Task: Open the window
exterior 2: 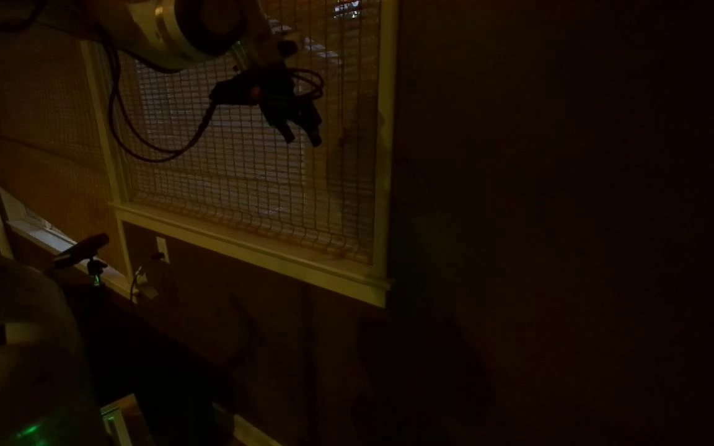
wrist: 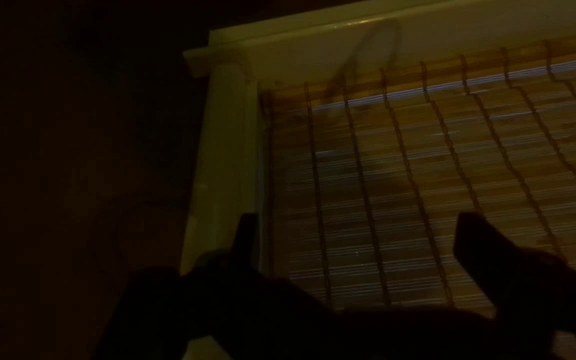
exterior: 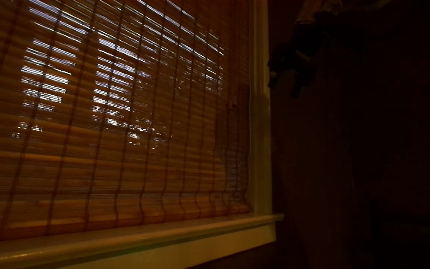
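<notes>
The window has a pale frame [exterior: 261, 157], also in the exterior view [exterior 2: 385, 155] and the wrist view [wrist: 223, 165]. A reddish-brown slatted bamboo blind [exterior: 125, 157] hangs down to the sill [exterior: 133, 239] and covers the glass; light shows through its slats. The blind also shows in the exterior view [exterior 2: 233, 167] and the wrist view [wrist: 393, 150]. My gripper [wrist: 358, 220] is open and empty, fingers wide apart, in front of the blind near one side of the frame. In both exterior views the gripper [exterior: 284, 86] [exterior 2: 302, 141] is high above the sill, pointing down.
A second covered window [exterior 2: 53, 161] stands further along the wall. A camera on a stand [exterior 2: 82, 251] is near it. A wall outlet [exterior 2: 162, 249] sits below the sill. A cable [exterior 2: 174, 152] loops from the arm. The wall [exterior: 330, 168] beside the window is very dark.
</notes>
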You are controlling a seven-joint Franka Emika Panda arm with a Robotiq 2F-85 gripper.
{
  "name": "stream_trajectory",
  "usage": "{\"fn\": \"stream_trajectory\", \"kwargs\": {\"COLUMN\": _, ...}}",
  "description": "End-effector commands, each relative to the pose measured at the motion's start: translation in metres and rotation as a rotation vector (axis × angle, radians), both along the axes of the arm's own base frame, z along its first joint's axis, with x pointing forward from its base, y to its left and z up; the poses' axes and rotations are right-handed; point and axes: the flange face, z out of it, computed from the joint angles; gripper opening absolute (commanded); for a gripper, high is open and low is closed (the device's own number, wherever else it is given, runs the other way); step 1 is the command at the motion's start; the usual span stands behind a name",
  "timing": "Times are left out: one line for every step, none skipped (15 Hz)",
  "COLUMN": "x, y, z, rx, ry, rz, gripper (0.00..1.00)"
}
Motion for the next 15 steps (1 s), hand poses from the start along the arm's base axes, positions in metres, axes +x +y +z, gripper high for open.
{"fn": "stream_trajectory", "kwargs": {"x": 0.023, "y": 0.008, "z": 0.010, "rx": 0.018, "ry": -0.095, "rz": 0.018, "gripper": 1.00}}
{"fn": "stream_trajectory", "kwargs": {"x": 0.030, "y": 0.011, "z": 0.014, "rx": 0.023, "ry": -0.129, "rz": 0.028, "gripper": 1.00}}
{"fn": "stream_trajectory", "kwargs": {"x": 0.037, "y": 0.013, "z": 0.017, "rx": 0.026, "ry": -0.158, "rz": 0.036, "gripper": 1.00}}
{"fn": "stream_trajectory", "kwargs": {"x": 0.044, "y": 0.015, "z": 0.019, "rx": 0.036, "ry": -0.178, "rz": 0.045, "gripper": 1.00}}
{"fn": "stream_trajectory", "kwargs": {"x": 0.052, "y": 0.019, "z": 0.020, "rx": 0.042, "ry": -0.200, "rz": 0.058, "gripper": 1.00}}
{"fn": "stream_trajectory", "kwargs": {"x": 0.059, "y": 0.022, "z": 0.021, "rx": 0.048, "ry": -0.228, "rz": 0.064, "gripper": 1.00}}
{"fn": "stream_trajectory", "kwargs": {"x": 0.068, "y": 0.025, "z": 0.023, "rx": 0.059, "ry": -0.265, "rz": 0.065, "gripper": 1.00}}
{"fn": "stream_trajectory", "kwargs": {"x": 0.074, "y": 0.028, "z": 0.025, "rx": 0.076, "ry": -0.281, "rz": 0.069, "gripper": 1.00}}
{"fn": "stream_trajectory", "kwargs": {"x": 0.081, "y": 0.032, "z": 0.026, "rx": 0.079, "ry": -0.301, "rz": 0.077, "gripper": 1.00}}
{"fn": "stream_trajectory", "kwargs": {"x": 0.087, "y": 0.035, "z": 0.027, "rx": 0.086, "ry": -0.315, "rz": 0.082, "gripper": 1.00}}
{"fn": "stream_trajectory", "kwargs": {"x": 0.093, "y": 0.038, "z": 0.028, "rx": 0.088, "ry": -0.327, "rz": 0.085, "gripper": 1.00}}
{"fn": "stream_trajectory", "kwargs": {"x": 0.098, "y": 0.040, "z": 0.028, "rx": 0.090, "ry": -0.336, "rz": 0.090, "gripper": 1.00}}
{"fn": "stream_trajectory", "kwargs": {"x": 0.103, "y": 0.042, "z": 0.029, "rx": 0.087, "ry": -0.348, "rz": 0.095, "gripper": 1.00}}
{"fn": "stream_trajectory", "kwargs": {"x": 0.108, "y": 0.042, "z": 0.029, "rx": 0.079, "ry": -0.365, "rz": 0.099, "gripper": 0.96}}
{"fn": "stream_trajectory", "kwargs": {"x": 0.111, "y": 0.044, "z": 0.031, "rx": 0.078, "ry": -0.370, "rz": 0.106, "gripper": 0.83}}
